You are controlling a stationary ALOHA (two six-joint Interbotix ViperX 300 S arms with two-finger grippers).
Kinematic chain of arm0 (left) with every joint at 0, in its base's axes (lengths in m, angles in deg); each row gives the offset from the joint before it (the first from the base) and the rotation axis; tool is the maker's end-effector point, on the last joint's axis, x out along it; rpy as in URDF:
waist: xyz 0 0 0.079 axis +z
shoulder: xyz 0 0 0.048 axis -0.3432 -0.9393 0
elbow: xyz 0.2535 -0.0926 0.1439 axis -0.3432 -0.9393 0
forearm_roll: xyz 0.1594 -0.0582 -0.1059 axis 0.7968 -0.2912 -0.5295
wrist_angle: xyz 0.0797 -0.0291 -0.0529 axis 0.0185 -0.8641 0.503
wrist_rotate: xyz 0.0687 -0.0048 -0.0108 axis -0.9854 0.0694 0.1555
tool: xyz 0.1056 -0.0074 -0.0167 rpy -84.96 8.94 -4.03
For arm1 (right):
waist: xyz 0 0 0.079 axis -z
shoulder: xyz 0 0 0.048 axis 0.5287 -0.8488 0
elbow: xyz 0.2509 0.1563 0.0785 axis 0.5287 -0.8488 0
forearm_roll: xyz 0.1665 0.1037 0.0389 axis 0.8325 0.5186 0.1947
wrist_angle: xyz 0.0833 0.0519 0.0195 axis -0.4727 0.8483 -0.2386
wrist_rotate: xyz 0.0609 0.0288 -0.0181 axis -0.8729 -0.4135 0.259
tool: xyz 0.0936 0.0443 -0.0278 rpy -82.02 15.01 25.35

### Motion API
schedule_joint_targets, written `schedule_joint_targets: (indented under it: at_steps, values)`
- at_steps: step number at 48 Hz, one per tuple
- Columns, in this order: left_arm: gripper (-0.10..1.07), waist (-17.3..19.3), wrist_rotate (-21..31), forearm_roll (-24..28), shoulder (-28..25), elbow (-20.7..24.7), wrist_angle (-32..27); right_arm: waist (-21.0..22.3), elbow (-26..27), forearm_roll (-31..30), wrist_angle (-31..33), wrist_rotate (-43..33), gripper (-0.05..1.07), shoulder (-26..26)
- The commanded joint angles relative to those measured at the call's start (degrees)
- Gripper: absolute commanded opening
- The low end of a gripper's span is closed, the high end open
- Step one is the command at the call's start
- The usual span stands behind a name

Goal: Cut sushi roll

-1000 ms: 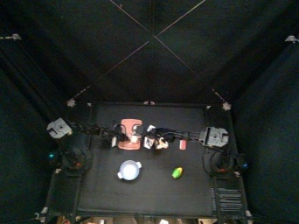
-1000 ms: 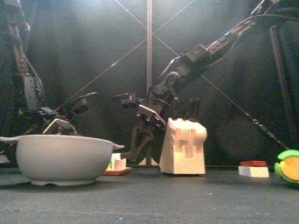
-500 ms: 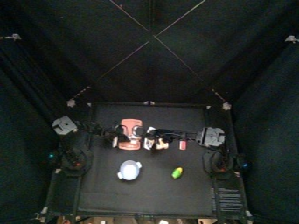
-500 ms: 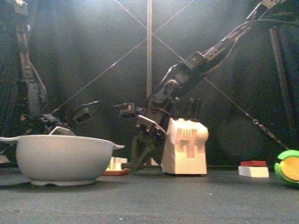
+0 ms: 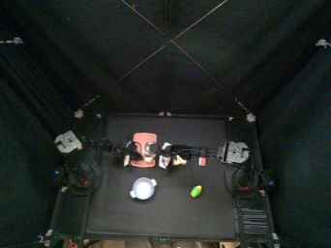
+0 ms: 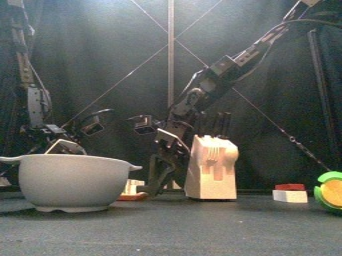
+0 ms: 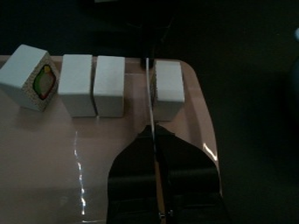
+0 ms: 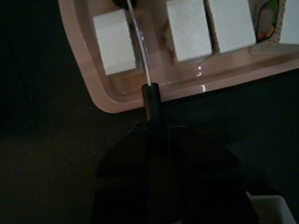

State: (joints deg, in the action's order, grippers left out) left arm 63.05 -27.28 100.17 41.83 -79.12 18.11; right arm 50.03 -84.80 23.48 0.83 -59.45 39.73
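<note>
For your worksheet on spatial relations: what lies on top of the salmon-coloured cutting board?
On the cutting board lie four whitish sushi pieces in a row. A knife blade stands between the last two. The board beneath the pieces is bare.

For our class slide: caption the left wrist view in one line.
Knife blade stands between sushi roll pieces on the salmon-orange board.

No lettering, labels, brand marks or numbers can be read anywhere: the board [image 7: 70, 149] and the bowl [image 6: 70, 180] both show plain, unmarked faces from every angle.
</note>
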Motion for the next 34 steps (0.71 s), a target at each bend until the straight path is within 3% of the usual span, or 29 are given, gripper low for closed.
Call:
schedule_joint_targets:
  at_steps: [1,19,34]
  values:
    - [0.20,0.09,0.00,0.18,2.37,-0.88,0.18,0.53,0.62,-0.09,0.62,-0.18,0.44,3.25]
    - [0.20,0.18,-0.18,-5.27,6.24,-0.79,0.18,1.05,3.25,-0.09,0.53,-0.26,0.44,6.15]
    - [0.20,-0.09,-0.26,-5.01,7.21,-1.49,0.18,1.05,3.25,-0.09,0.53,-0.26,0.44,6.15]
